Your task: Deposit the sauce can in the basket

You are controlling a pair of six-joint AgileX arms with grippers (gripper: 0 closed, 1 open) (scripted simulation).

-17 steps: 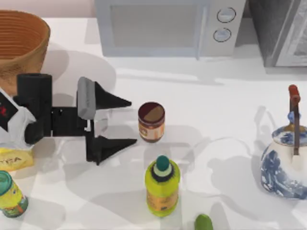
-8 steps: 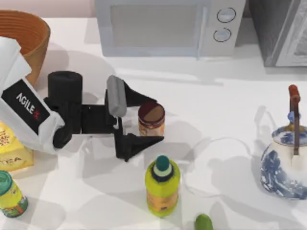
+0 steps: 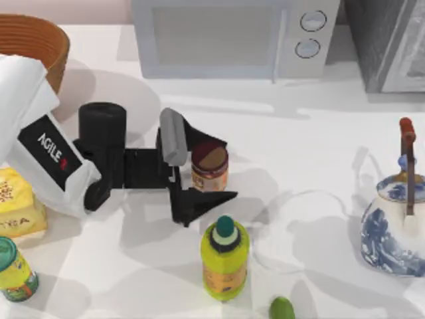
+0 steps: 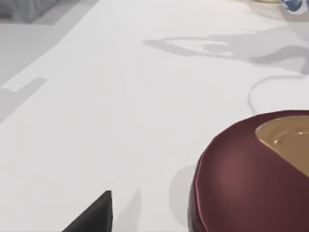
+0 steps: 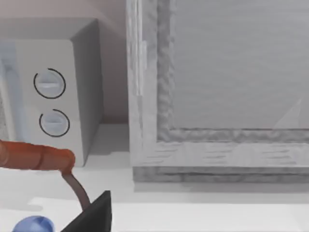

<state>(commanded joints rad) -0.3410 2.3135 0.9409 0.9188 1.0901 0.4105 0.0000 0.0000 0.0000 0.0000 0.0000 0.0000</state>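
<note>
Left tool (image 3: pixel 211 166) spread open around the can (image 3: pixel 210 167), mid-tabletop, fingers either side, not squeezing yet. Probably rigid and light, smooth label maybe a bit slippery, so best pinched mid-height on the sides. Basket (image 3: pixel 40 46) way off at far-left corner.

Gloss on the lid, matt everywhere else

Sauce can (image 3: pixel 210 169) wears a glossy maroon top; basket (image 3: pixel 40 41) is ribbed wicker; tabletop (image 3: pixel 299 153) smooth matt white; left pincer (image 3: pixel 216 169) matt black.
</note>
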